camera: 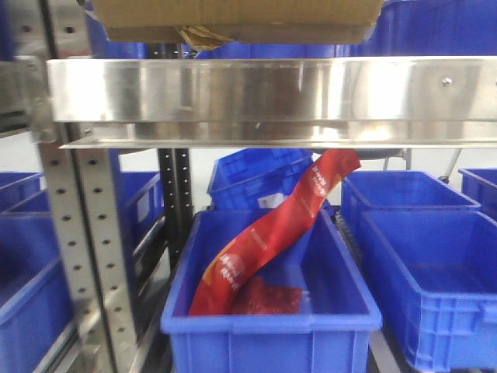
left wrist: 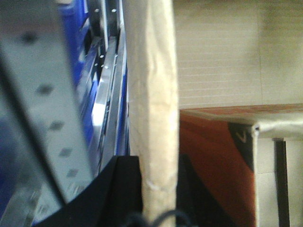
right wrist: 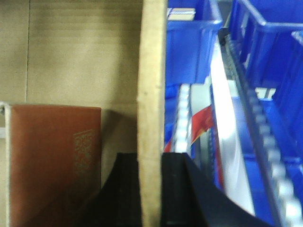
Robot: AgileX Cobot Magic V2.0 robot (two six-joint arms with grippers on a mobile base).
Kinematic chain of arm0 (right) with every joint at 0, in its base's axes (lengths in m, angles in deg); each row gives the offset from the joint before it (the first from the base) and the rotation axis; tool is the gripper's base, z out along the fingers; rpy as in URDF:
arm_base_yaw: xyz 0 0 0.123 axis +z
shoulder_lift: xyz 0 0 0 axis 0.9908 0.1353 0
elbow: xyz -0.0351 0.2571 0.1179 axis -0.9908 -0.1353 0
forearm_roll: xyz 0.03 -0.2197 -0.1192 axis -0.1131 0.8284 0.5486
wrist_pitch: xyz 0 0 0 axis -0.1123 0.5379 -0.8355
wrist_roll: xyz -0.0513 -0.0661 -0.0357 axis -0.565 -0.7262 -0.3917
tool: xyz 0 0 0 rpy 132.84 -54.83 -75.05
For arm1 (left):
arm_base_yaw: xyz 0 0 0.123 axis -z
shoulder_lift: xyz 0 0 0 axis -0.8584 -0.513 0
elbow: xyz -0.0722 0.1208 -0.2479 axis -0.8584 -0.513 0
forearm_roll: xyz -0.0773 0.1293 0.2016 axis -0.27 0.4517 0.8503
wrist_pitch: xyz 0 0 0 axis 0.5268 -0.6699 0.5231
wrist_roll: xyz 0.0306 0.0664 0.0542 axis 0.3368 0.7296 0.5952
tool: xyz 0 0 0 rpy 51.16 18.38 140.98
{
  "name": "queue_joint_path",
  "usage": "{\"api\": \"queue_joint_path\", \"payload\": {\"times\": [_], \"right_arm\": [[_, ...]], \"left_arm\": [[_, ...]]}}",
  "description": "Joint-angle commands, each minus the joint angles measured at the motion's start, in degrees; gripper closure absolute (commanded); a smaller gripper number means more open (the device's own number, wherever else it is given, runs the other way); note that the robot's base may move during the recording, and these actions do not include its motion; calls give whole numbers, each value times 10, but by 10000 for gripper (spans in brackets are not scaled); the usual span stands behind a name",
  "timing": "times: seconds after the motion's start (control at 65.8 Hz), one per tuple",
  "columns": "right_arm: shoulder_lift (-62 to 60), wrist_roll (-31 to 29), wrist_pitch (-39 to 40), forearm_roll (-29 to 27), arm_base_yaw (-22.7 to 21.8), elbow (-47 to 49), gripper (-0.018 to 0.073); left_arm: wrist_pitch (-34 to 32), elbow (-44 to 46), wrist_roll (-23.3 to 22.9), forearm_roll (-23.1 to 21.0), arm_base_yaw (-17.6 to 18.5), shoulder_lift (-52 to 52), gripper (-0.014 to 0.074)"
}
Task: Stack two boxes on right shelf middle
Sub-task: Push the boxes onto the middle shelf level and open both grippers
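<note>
At the top of the front view, the tall cardboard box (camera: 233,9) shows a yellowish tape scrap (camera: 198,35) on its underside. The box is above the steel shelf lip (camera: 272,97). My left gripper (left wrist: 155,161) is shut on the tall box's left wall (left wrist: 151,94). My right gripper (right wrist: 151,156) is shut on its right wall (right wrist: 151,71). A brown-red carton (right wrist: 52,156) lies inside the box. Neither gripper appears in the front view.
A grey perforated upright (camera: 85,233) stands at the left. Below the shelf is a blue bin (camera: 272,311) holding a red packet (camera: 272,225), with more blue bins (camera: 435,264) to the right and left. Blue bins (right wrist: 189,42) also flank the box.
</note>
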Motion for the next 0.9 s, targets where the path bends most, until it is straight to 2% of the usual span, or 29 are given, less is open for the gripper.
{"api": "queue_joint_path", "payload": {"times": [0.0,0.882], "right_arm": [[-5,-2,44,-7,2,4,722],[-5,-2,44,-7,2,4,722]], "left_arm": [[-43,7,-2,-23,5,8,708],[-43,7,-2,-23,5,8,708]]}}
